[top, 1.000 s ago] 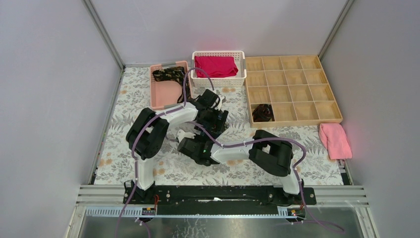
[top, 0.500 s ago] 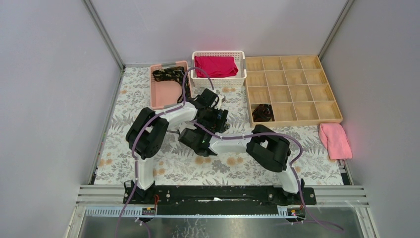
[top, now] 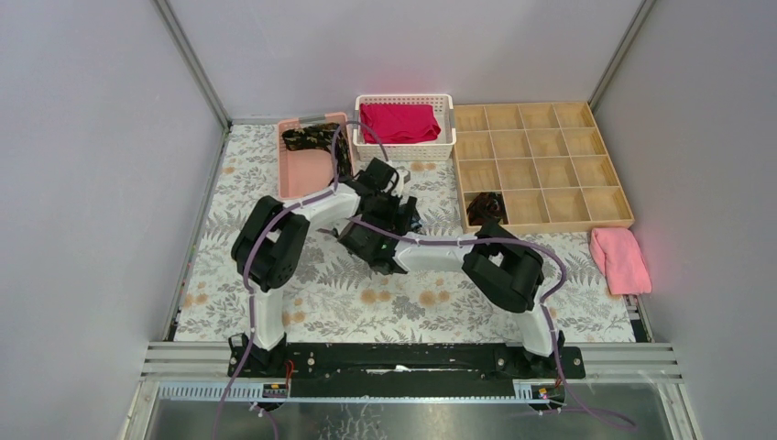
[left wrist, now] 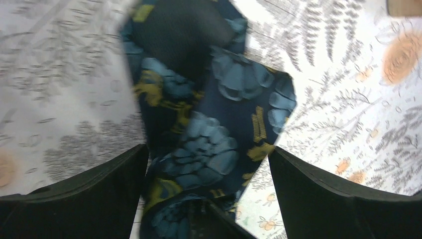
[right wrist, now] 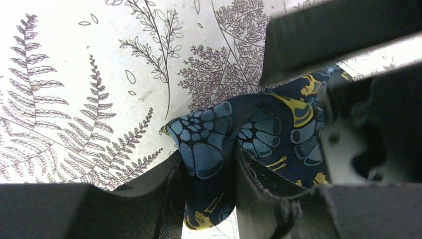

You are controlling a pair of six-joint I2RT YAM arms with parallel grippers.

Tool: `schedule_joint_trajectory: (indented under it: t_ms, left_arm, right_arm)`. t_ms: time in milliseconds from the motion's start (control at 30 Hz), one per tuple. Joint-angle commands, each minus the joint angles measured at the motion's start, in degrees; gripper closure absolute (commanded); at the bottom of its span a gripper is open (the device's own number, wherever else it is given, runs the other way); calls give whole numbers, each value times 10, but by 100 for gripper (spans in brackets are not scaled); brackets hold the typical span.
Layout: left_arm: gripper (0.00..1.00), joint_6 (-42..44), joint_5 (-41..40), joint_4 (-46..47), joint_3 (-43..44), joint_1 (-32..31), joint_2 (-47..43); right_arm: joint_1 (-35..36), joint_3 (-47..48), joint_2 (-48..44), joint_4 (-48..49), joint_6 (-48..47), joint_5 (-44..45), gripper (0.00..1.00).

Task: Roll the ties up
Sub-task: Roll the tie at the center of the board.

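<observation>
Toward the far left of the fern-printed surface [top: 366, 312]: pink tray [top: 286, 170], with a dark gold-patterned tie [top: 310, 138] bunched at its far end. Just right of the tray, near the middle of the surface: blue-flowered tie [left wrist: 214, 134], lying crumpled and folded over itself, mostly hidden under the two arms in the top view. Directly over it, left claw [left wrist: 206, 149], fully released, one finger on each side of the fabric, neither finger pressing in. Just beside and nearer, right claw [right wrist: 209, 169], still part open, closing on a raised fold at the edge of the same blue-flowered tie, fabric between its two fingers, the rest of the cloth trailing off toward the left claw. Farther back, beside the tray: white basket [top: 403, 99] holding a folded red cloth [top: 399, 122]. To the right: wooden divided box [top: 550, 225], with a coiled tie [top: 484, 208] in its nearest left compartment. At the far right edge, apart from everything else: pink towel [top: 620, 259], flat on the surface.
</observation>
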Motion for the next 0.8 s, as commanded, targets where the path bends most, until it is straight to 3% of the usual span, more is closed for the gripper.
schedule_joint_trajectory:
  t_ms: [0, 267, 467, 600, 767]
  left_arm:
    - [1, -22, -23, -19, 26, 46, 6]
    - [1, -40, -95, -56, 158, 73, -21]
    - [1, -47, -174, -64, 192, 86, -64]
    - [1, -64, -234, -63, 143, 86, -136]
    - [1, -101, -273, -15, -2, 84, -254]
  right_arm:
    - [-19, -40, 11, -14, 77, -175, 59]
    - [-35, -77, -33, 19, 128, -300, 61]
    - [-52, -102, -62, 46, 160, -412, 62]
    - [-89, -125, -81, 92, 207, -513, 62]
    - [-146, -160, -98, 176, 288, -625, 63]
